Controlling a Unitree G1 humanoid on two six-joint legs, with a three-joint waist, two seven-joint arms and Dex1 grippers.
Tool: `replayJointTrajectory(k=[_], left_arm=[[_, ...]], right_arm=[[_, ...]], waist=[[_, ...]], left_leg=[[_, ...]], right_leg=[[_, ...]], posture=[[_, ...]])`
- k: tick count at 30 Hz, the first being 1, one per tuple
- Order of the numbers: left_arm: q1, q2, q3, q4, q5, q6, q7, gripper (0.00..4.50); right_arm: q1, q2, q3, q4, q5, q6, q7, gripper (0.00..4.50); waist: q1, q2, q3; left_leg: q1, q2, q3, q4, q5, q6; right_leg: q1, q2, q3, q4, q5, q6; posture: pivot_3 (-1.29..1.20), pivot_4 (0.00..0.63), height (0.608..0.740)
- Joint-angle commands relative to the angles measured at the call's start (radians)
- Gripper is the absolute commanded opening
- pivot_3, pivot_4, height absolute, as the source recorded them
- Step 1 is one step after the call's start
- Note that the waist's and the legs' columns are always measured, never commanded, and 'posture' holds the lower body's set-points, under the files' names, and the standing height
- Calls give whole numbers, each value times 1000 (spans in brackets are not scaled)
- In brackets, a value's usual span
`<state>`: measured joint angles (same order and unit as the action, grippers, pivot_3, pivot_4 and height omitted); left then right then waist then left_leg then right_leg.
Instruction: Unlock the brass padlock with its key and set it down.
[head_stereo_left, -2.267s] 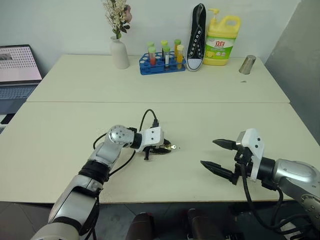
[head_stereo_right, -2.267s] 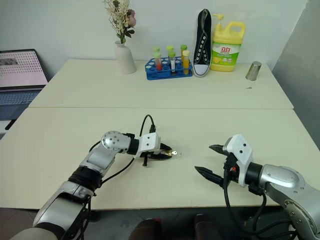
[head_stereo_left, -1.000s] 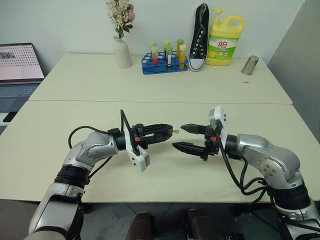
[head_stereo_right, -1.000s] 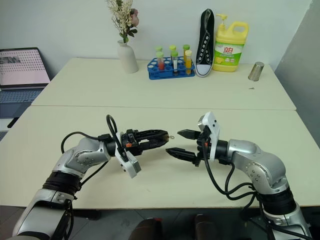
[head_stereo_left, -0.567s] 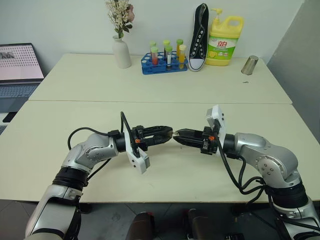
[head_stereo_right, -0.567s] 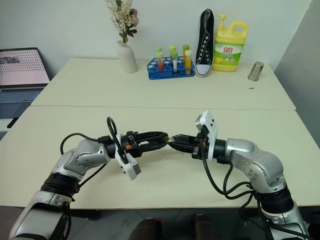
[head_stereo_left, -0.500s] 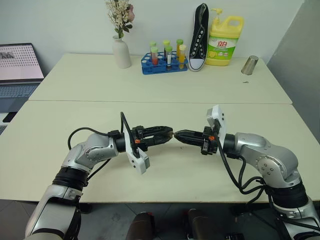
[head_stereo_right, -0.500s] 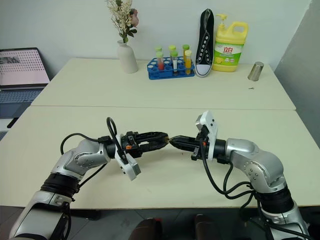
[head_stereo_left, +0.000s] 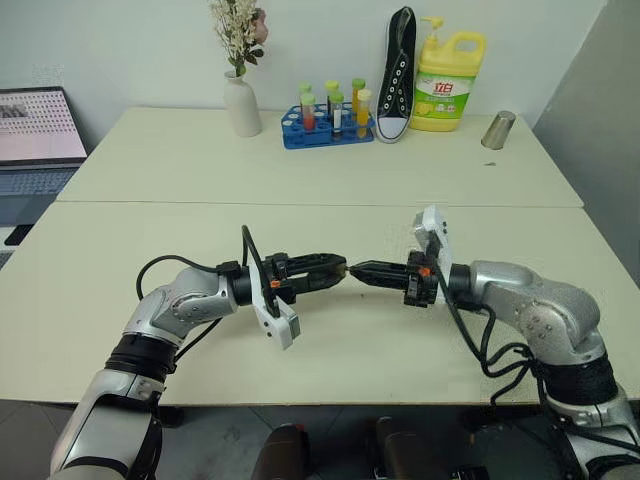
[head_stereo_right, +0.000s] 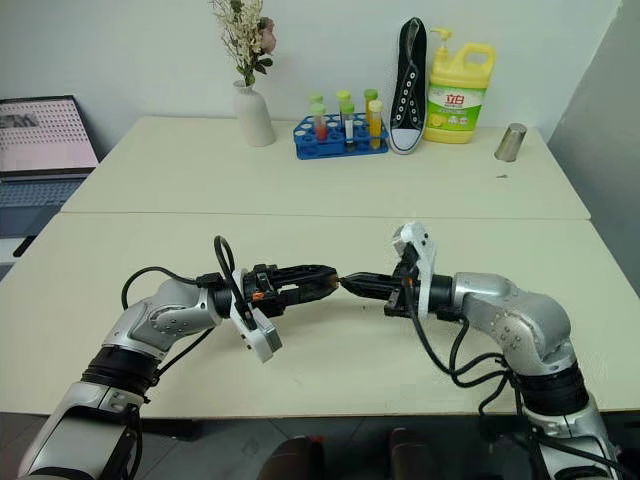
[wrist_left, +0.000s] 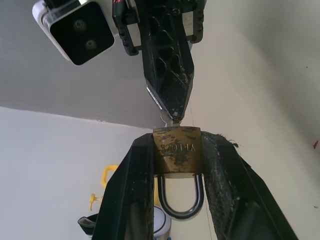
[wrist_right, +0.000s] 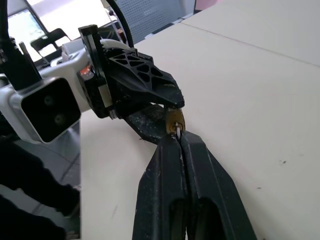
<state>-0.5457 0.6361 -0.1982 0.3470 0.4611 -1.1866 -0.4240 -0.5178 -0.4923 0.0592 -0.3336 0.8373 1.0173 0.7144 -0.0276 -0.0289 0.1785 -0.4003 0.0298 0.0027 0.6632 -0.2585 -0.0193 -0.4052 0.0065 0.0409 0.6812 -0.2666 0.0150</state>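
Left gripper (wrist_left: 177, 150) fingers clamp the brass padlock (wrist_left: 177, 149). Right gripper (wrist_right: 178, 134) fingers clenched, apparently pinching its key (wrist_left: 170, 120). Blue tube rack (head_stereo_left: 327, 128) holds coloured-liquid tubes; vase (head_stereo_left: 239, 104), dried flowers.

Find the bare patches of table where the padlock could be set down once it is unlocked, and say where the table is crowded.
Free: the near table under and around both pincers, and the far table's front, between the seam and the back row. Crowded: the back edge, with vase, tube rack, shoe, detergent bottle and metal cup.
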Motion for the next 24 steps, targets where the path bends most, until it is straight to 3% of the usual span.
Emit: replayJointTrajectory(k=[1, 5, 11, 24], left_arm=[[-9, 9, -1, -21, 12, -2, 24, 967], [-3, 11, -11, -25, 23, -11, 37, 967], [-4, 15, -17, -27, 38, -14, 54, 967], [5, 19, -27, -23, 50, -9, 77, 967]], right_arm=[[-80, 12, -87, 38, 177, 185, -34, 0], [-166, 51, -176, 152, 296, 382, -145, 0], [-226, 104, -257, 236, 368, 526, -253, 0], [-241, 159, -296, 220, 395, 579, -342, 0]], waist=[[0, 0, 0], [0, 0, 0], [0, 0, 0], [-2, 0, 0]], left_leg=[[0, 0, 0, 0, 0, 0], [0, 0, 0, 0, 0, 0], [-1, 0, 0, -1, 0, 0], [-1, 0, 0, -1, 0, 0]], right_leg=[[0, 0, 0, 0, 0, 0], [0, -1, 0, 0, 1, -1], [0, -1, 0, 0, 1, -1], [-1, -1, 0, 0, 1, -1]], posture=[[0, 150, 740], [0, 150, 740], [0, 150, 740], [0, 150, 740]])
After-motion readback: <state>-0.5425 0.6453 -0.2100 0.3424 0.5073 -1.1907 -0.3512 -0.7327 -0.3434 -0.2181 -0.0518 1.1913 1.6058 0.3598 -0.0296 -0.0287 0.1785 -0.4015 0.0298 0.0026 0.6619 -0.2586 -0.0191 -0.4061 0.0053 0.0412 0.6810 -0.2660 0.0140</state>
